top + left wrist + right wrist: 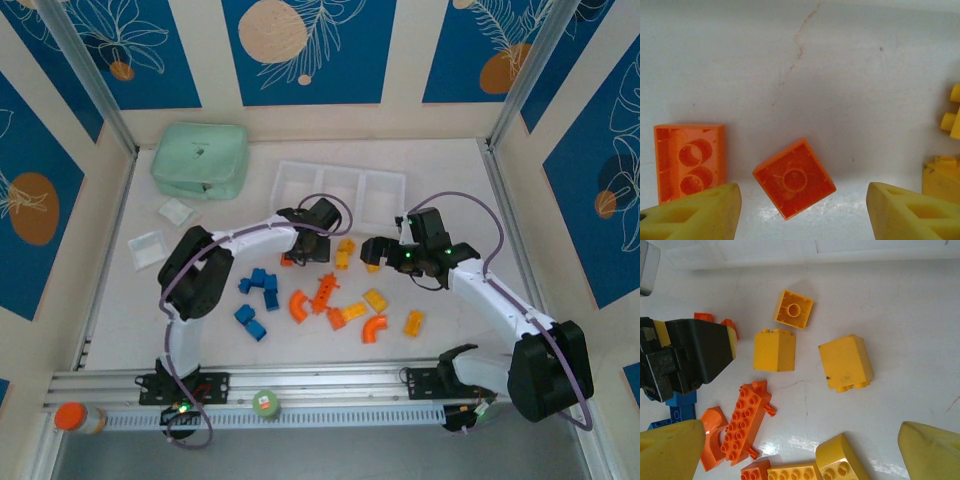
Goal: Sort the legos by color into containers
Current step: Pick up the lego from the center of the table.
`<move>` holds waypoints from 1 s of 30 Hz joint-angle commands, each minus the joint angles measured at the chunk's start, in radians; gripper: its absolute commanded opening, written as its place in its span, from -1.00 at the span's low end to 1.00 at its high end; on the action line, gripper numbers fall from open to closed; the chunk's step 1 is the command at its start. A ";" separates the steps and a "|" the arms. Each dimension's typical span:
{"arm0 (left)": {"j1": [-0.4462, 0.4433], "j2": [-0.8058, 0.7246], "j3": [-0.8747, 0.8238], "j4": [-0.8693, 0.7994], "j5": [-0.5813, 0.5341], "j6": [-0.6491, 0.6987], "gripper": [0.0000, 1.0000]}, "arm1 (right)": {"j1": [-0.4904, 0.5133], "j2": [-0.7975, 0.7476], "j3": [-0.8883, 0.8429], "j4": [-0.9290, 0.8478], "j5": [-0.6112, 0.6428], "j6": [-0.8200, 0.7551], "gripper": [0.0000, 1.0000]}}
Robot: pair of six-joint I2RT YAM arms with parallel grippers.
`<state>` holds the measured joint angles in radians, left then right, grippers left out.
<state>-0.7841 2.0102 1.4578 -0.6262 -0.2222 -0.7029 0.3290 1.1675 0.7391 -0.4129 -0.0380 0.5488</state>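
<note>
Legos lie scattered mid-table: blue at left, orange in the centre, yellow at right. The left gripper, fingers apart, straddles a tilted square orange brick without touching it. The right gripper gapes wide over yellow bricks. White containers sit at upper centre by the back wall, with open table on their right.

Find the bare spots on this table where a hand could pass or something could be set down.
Bare white table lies between the white three-compartment plastic tray and the table's right edge, and in the narrower gap between the tray and the mint green zip pouch. The middle is crowded: orange, yellow and blue plastic bricks lie close together there.
</note>
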 commanded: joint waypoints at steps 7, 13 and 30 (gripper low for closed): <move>-0.013 0.076 0.081 -0.058 -0.025 -0.017 0.28 | -0.020 -0.003 -0.013 -0.005 -0.028 -0.028 0.98; -0.017 0.093 0.085 -0.073 -0.048 -0.031 0.29 | -0.032 -0.011 -0.021 -0.006 -0.034 -0.033 0.98; -0.035 0.109 0.105 -0.067 -0.011 -0.027 -0.18 | -0.044 -0.014 -0.018 -0.012 -0.050 -0.037 0.98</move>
<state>-0.8078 2.1090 1.5402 -0.6704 -0.2375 -0.7296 0.2920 1.1671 0.7235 -0.4126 -0.0566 0.5274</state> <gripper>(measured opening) 0.426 0.990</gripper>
